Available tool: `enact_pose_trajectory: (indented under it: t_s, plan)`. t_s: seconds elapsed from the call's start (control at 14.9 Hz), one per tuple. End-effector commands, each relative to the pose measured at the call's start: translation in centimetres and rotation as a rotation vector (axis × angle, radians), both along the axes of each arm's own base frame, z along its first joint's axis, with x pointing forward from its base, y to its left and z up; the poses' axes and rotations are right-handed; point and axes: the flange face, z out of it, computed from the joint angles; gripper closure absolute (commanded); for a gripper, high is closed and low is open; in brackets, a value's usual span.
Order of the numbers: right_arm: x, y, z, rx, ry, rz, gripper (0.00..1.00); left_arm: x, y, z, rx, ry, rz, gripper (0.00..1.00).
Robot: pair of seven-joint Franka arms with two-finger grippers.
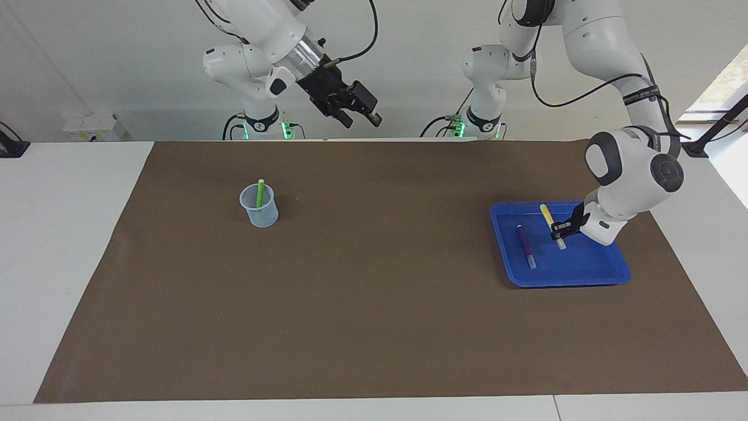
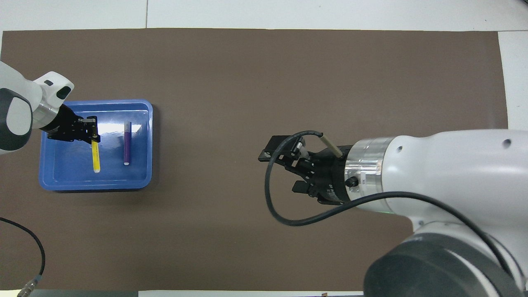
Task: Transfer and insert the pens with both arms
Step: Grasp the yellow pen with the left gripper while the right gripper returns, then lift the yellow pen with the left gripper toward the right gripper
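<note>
1. Over the shallow blue plastic tray [image 1: 608, 273] at the left arm's end of the table, the left gripper [image 1: 561, 228] is clamped on the thin yellow pen [image 1: 550, 222], which hangs tilted just clear of the tray floor.
2. Beside it, the thin purple pen [image 1: 525, 245] lies flat in the tray.
3. Well apart, toward the right arm's end, the clear plastic cup [image 1: 259, 206] holds the thin green pen [image 1: 259, 193] upright.
4. High above the brown mat [image 1: 374, 327], the right gripper [image 1: 357, 116] hangs with fingers spread, holding nothing, pointed toward the left arm.
5. Judgement: the handover hinges on carrying the yellow pen toward mid-table, with its free end presented to the right gripper.
</note>
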Motion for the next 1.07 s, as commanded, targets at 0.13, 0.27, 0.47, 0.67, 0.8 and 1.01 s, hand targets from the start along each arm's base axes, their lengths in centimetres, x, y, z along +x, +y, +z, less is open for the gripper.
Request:
enact_pose_trajectory:
  t_s: [0.13,0.27,0.47,0.67,0.8,1.01]
  plan:
    - [-1.9,2.8,-0.7,0.054,0.007,-0.114,0.0,-1.8,-4.2,9.0,-0.115,0.105,0.363,1.0]
    - [-2.3,3.7,-0.9,0.061,0.003,-0.119,0.0,-3.4,-6.2,11.8,-0.149,0.166,0.514,1.0]
    - [-2.3,3.7,-0.9,0.06,0.004,-0.119,0.0,-5.6,-9.3,14.9,-0.203,0.253,0.677,1.0]
    - [-2.5,4.2,-0.7,0.068,0.02,-0.138,0.0,-8.0,-11.4,15.5,-0.266,0.348,0.752,1.0]
    - [-2.8,4.7,-0.7,0.078,0.053,-0.178,0.0,-9.7,-13.5,14.8,-0.29,0.421,0.796,1.0]
    - [-2.9,5.1,-0.4,0.09,0.031,-0.184,0.0,-11.3,-15.2,13.8,-0.332,0.495,0.889,1.0]
